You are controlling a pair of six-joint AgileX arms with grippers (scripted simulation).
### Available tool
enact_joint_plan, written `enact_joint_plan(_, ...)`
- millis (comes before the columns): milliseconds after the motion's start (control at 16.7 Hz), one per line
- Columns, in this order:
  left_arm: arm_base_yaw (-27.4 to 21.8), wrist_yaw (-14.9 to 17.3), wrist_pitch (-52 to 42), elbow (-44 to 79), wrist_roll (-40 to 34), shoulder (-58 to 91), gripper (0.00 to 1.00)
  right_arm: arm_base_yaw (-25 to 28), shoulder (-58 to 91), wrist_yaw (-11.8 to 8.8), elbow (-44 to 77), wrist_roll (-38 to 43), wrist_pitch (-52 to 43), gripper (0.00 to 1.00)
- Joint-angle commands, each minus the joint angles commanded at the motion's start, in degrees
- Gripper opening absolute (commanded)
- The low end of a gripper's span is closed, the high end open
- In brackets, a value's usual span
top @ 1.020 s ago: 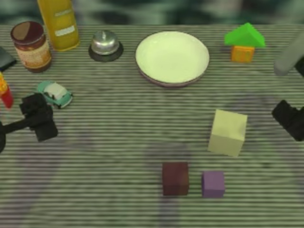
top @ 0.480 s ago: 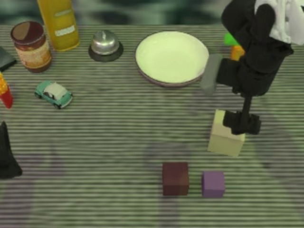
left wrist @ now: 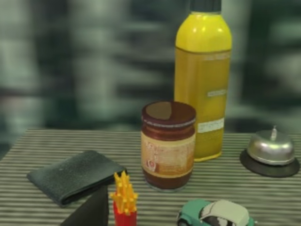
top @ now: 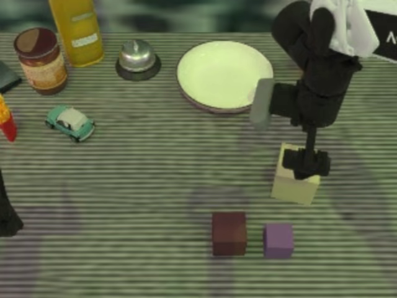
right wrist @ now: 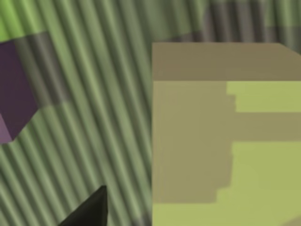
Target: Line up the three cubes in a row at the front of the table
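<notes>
The large pale yellow cube (top: 290,186) (right wrist: 254,165) stands right of centre on the striped table (top: 142,186). My right gripper (top: 306,163) hangs directly over it, open. One dark fingertip (right wrist: 91,209) shows beside the cube's side, apart from it; the other is out of view. The dark reddish-brown cube (top: 229,233) and the small purple cube (top: 278,240) (right wrist: 14,94) sit side by side near the front edge, a small gap between them. My left gripper (top: 7,214) is parked at the table's left edge, open, holding nothing.
Along the back stand a white plate (top: 224,74), a silver bell (top: 137,57), a yellow bottle (top: 77,28) and a brown jar (top: 41,59). A toy car (top: 71,122), red fries box (top: 6,121) and dark wallet (left wrist: 75,176) lie at the left.
My right arm swung in from the right edge to above the yellow cube and has edged left over it. My left arm drew back to the left edge. The cubes stayed put.
</notes>
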Motion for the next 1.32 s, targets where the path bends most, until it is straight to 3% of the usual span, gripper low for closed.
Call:
enact_joint_plan(240,0.00,0.00,0.00,0.00,0.00,0.00,1.00,-0.11,0.81,0.01,-1.79,-0.03,2.39,1.00)
enact_joint_plan(600,0.00,0.00,0.00,0.00,0.00,0.00,1.00,0.05,6.17,0.06,-9.44,0.18,15.96,1.00)
enact_joint_plan(900,0.00,0.00,0.00,0.00,0.00,0.00,1.00,0.09,6.96,0.06,-10.39,0.18,17.35,1.00)
enact_joint_plan(1320,0.00,0.00,0.00,0.00,0.00,0.00,1.00,0.09,6.96,0.06,-10.39,0.18,17.35,0.47)
